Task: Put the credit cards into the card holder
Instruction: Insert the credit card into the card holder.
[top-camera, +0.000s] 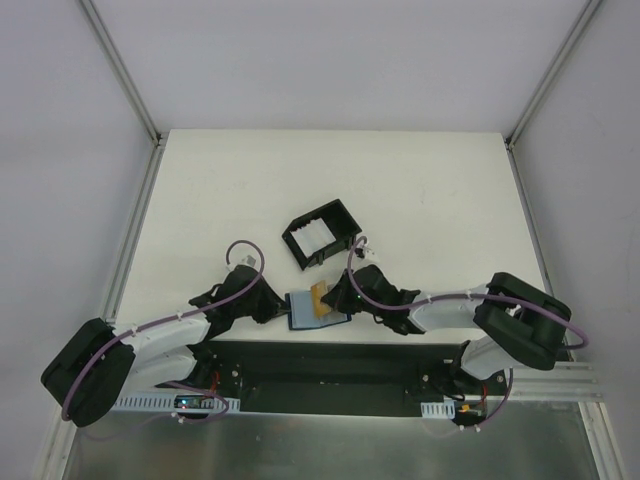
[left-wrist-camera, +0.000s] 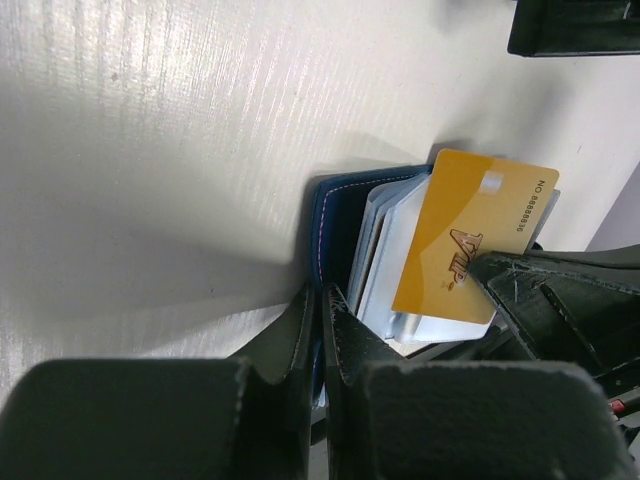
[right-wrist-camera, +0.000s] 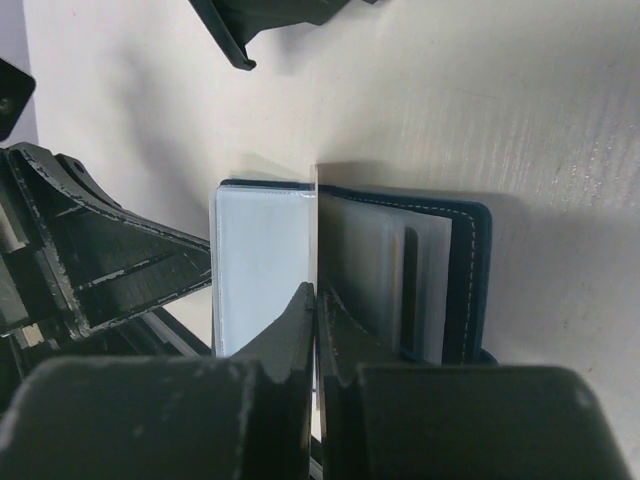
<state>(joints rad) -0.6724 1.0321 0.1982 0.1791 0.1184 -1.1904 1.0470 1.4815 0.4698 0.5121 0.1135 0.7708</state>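
At the near edge of the table (top-camera: 420, 190), between the two arm bases, the card holder (top-camera: 303, 318) lies open with its pale slots facing up. The left gripper (left-wrist-camera: 322, 325), fingers clamped together on the edge of the navy cover, pins the holder, apparently so it cannot slide or fold shut while a card goes in. The right gripper (right-wrist-camera: 315, 300), fingers likewise clenched, pinches a gold card (left-wrist-camera: 470, 235) by one end and holds it tilted over the inner pockets, the free end toward the slots. From the right wrist the card shows only as a thin line rising from the fingertips, about over the holder's middle. It is not yet seated in a pocket; judging by the tilt, insertion is the step in hand. Behind the pair, close by, a black box frame (top-camera: 320, 235) holds pale flat pieces, possibly more cards, though they are too small to tell.
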